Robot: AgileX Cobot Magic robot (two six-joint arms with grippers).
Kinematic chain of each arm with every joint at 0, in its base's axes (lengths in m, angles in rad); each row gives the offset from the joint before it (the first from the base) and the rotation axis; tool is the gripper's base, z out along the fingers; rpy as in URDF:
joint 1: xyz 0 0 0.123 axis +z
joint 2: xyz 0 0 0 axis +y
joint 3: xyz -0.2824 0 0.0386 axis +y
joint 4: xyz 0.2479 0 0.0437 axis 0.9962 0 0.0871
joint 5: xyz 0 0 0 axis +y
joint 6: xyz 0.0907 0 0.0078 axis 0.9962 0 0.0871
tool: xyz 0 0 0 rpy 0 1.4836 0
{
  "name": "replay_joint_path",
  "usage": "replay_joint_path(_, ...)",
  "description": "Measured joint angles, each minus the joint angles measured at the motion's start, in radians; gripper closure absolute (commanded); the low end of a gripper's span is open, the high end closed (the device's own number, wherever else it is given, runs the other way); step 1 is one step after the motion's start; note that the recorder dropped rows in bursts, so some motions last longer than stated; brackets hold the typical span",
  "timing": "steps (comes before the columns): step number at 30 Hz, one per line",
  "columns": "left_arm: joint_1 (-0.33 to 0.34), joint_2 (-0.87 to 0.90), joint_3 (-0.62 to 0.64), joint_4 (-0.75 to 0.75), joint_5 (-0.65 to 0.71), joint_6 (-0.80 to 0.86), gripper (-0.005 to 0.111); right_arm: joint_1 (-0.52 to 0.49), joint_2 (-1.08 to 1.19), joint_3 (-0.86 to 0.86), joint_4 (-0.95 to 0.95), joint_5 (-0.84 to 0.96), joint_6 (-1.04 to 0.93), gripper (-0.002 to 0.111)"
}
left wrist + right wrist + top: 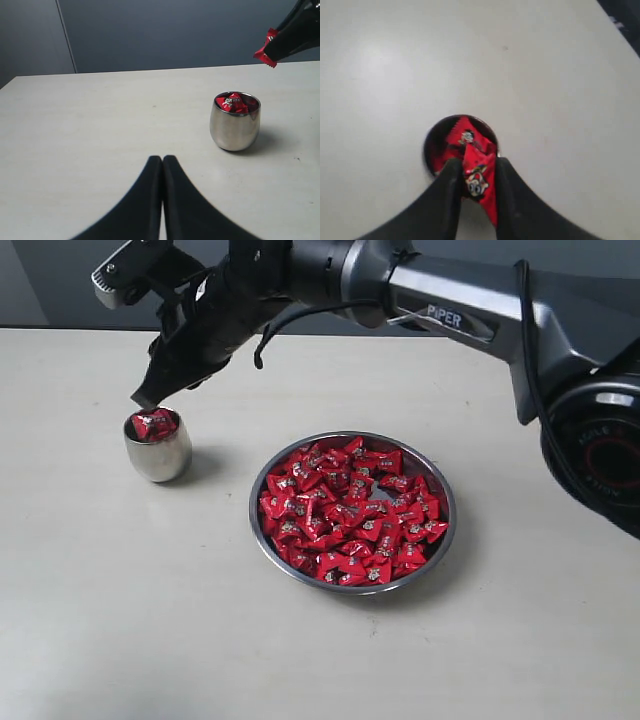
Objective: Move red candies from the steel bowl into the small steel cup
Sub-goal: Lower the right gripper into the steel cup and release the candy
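Observation:
The wide steel bowl sits mid-table, heaped with red candies. Left of it stands the small steel cup with red candies inside. My right gripper reaches across and hovers just above the cup's mouth, shut on one red candy. My left gripper is held high over bare table, away from the cup, its fingers pressed together with nothing between them. It does not show in the exterior view.
The pale table stretches around bowl and cup. The right arm spans the back of the scene above the table. A dark wall lies behind the table's far edge.

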Motion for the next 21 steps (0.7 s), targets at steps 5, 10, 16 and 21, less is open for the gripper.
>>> replay_joint_path(5, 0.0, 0.0, 0.0, 0.0, 0.0, 0.0, 0.106, -0.036, 0.001, -0.005, 0.094, 0.037, -0.06, 0.109)
replay_joint_path(10, 0.0, 0.0, 0.0, 0.0, 0.0, 0.0, 0.106, -0.047, 0.051, -0.009, 0.116, 0.05, -0.081, 0.109)
replay_joint_path(16, 0.0, 0.0, 0.0, 0.0, 0.0, 0.0, 0.106, -0.047, 0.164, -0.111, 0.17, 0.072, -0.103, 0.109)
replay_joint_path(21, 0.0, 0.0, 0.0, 0.0, 0.0, 0.0, 0.106, -0.047, 0.193, -0.202, 0.189, 0.108, -0.107, 0.109)
